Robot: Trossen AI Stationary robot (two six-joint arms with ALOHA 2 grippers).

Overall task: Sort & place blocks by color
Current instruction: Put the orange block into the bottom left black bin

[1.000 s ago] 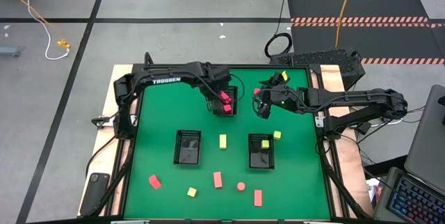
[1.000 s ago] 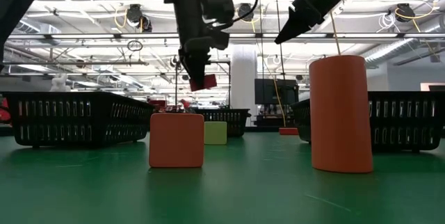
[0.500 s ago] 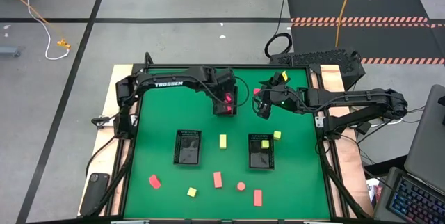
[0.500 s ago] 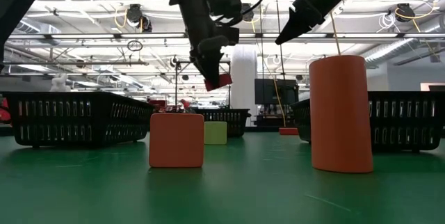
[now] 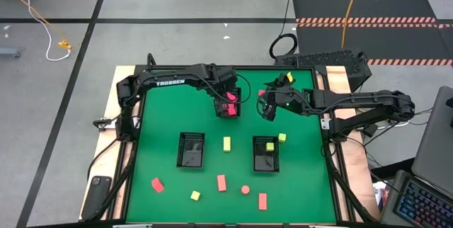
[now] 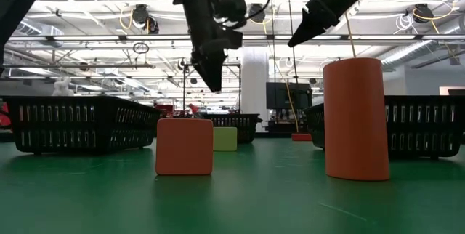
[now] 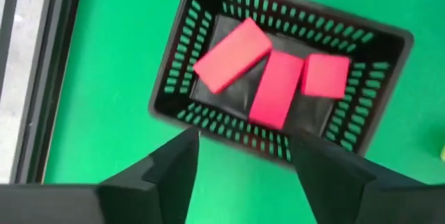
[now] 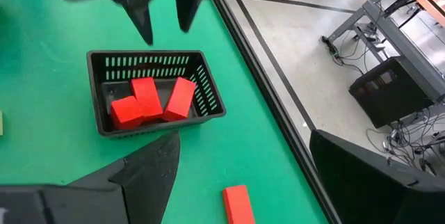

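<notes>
My left gripper (image 5: 228, 105) hangs open over the far black tray (image 5: 236, 90), its fingers (image 7: 182, 161) apart above the tray's near wall (image 7: 174, 78). Three pink-red blocks (image 7: 231, 53) lie inside the tray. My right gripper (image 5: 267, 109) hovers open to the right of that tray, above the table. A pink-red bar (image 8: 237, 205) lies flat on the green mat near it. Other blocks rest on the near half of the mat: yellow ones (image 5: 227, 144), (image 5: 282, 137), (image 5: 195, 195) and reddish ones (image 5: 221, 182), (image 5: 262, 200), one of them round (image 5: 245, 190).
Two more black trays sit mid-table, the left one (image 5: 181, 150) and the right one (image 5: 257, 156), which holds a yellow block (image 5: 270, 146). In the low view an orange cube (image 6: 184, 146) and a tall orange block (image 6: 355, 118) stand closest. A reddish block (image 5: 157, 184) lies near the left edge.
My left gripper held a pink-red block above the far tray, swung slightly toward the table's right, tipping, then came back. It has let go: the block is gone from its fingertips and now lies in the tray. My right arm has kept still.
</notes>
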